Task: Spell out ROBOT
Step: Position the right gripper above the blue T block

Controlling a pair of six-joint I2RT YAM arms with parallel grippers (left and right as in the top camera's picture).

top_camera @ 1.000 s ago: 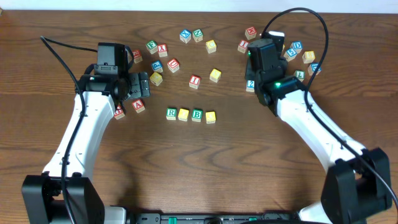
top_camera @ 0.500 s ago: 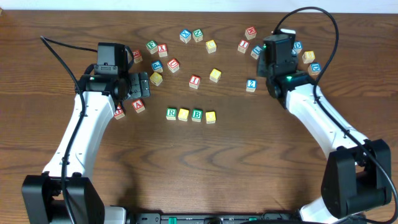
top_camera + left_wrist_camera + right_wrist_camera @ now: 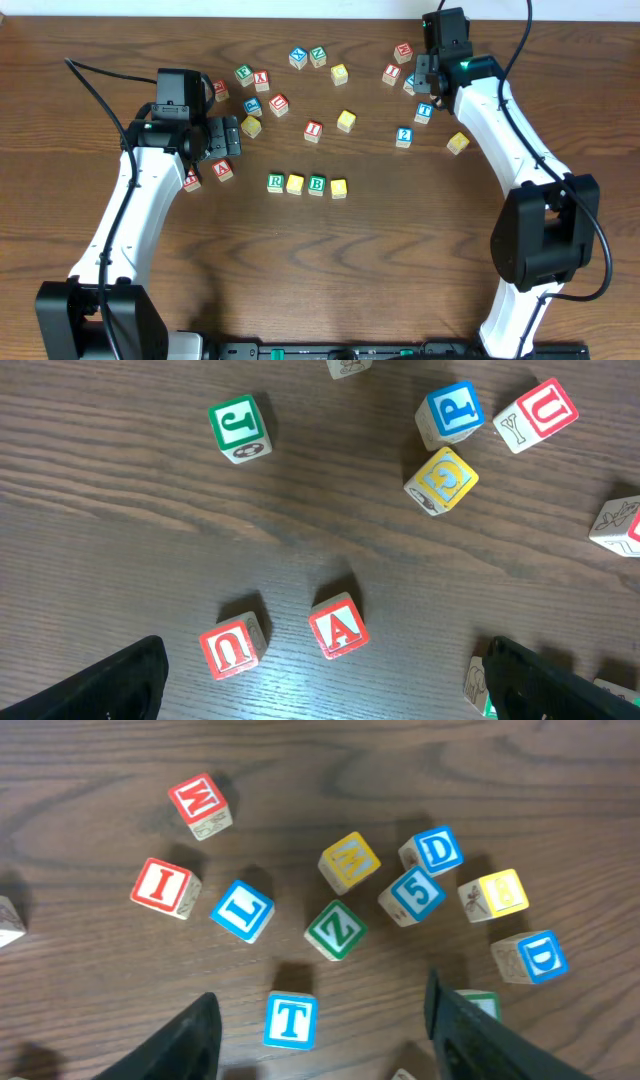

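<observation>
Right wrist view: blue-lettered T cube [image 3: 290, 1020] flat on the table [image 3: 520, 780], between the spread, empty right end effector [image 3: 318, 988], well apart from the unfinished row [image 3: 296, 184]. Likely light, rigid, smooth wood; best pinched across opposite flat faces. Left end effector [image 3: 322, 650] wide open, empty.

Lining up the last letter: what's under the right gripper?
Between the right gripper's open fingers lies the blue T block, untouched. Overhead, the gripper itself covers whatever sits directly beneath.

green r cube [image 3: 276, 182], green b cube [image 3: 317, 184], blue t cube [image 3: 290, 1020], dark wood-grain table [image 3: 400, 250]
</observation>
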